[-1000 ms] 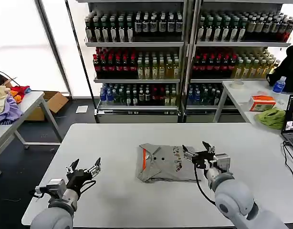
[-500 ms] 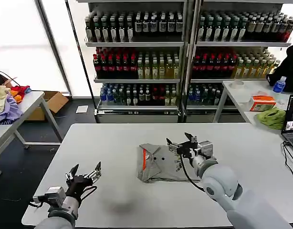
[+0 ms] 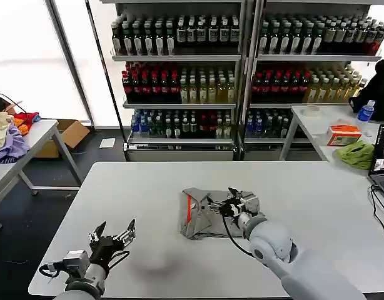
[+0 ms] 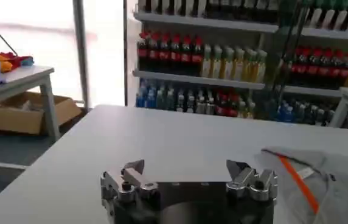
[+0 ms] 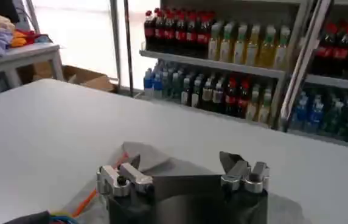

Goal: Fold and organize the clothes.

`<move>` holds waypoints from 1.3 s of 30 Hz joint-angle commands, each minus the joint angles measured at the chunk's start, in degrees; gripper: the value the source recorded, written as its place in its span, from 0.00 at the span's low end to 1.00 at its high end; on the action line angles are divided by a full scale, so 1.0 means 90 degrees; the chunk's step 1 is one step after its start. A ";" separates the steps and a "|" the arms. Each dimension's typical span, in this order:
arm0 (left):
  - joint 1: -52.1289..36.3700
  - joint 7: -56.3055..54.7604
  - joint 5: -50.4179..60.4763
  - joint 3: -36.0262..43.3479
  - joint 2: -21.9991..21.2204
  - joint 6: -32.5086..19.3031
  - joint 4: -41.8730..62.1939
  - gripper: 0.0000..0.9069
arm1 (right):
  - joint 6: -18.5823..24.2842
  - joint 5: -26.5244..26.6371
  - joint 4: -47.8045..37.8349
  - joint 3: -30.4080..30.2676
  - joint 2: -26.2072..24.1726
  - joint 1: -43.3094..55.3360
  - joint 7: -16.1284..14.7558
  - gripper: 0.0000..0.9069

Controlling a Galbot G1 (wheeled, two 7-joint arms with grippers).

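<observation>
On white table (image 3: 148, 187), folded grey T-shirt (image 3: 201, 215), right end effector (image 3: 228, 203) above

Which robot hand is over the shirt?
The right gripper, open above the folded grey T-shirt. The left gripper is open too, off near the table's front-left corner.

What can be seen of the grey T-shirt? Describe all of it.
The T-shirt is light grey soft cloth, folded into a rough, rumpled rectangle lying flat near the middle of the white table. An orange-red neck label shows at its left side. The right hand, fingers open, is over its right part, hiding the chest area; contact cannot be told. The left hand stays well clear.
</observation>
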 commanded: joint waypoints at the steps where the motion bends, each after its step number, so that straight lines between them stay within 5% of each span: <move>1: 0.0072 0.0017 0.0040 0.0025 -0.0029 -0.0007 0.0009 1.00 | 0.0007 -0.0378 -0.0745 -0.0268 0.0621 0.0067 -0.0127 1.00; 21: 0.0054 0.0016 0.0009 -0.0200 0.0116 -0.0033 -0.0078 1.00 | 0.0001 -0.0356 -0.1254 -0.0237 0.0955 0.0024 0.0000 1.00; 26: 0.0050 0.0006 0.0053 -0.0200 0.0134 -0.0153 -0.0108 1.00 | 0.0015 -0.0376 -0.0011 0.0533 0.0665 -0.0285 0.0015 1.00; 33: -0.0174 0.0031 0.0299 -0.0174 0.0113 -0.0648 -0.0083 1.00 | 0.0034 -0.1422 0.1139 0.2035 0.0311 -0.0704 -0.0067 1.00; 39: -0.0314 0.0015 0.0397 -0.0286 0.0106 -0.1240 0.0115 1.00 | 0.0036 -0.1718 0.1446 0.4232 0.0215 -0.2138 0.0060 1.00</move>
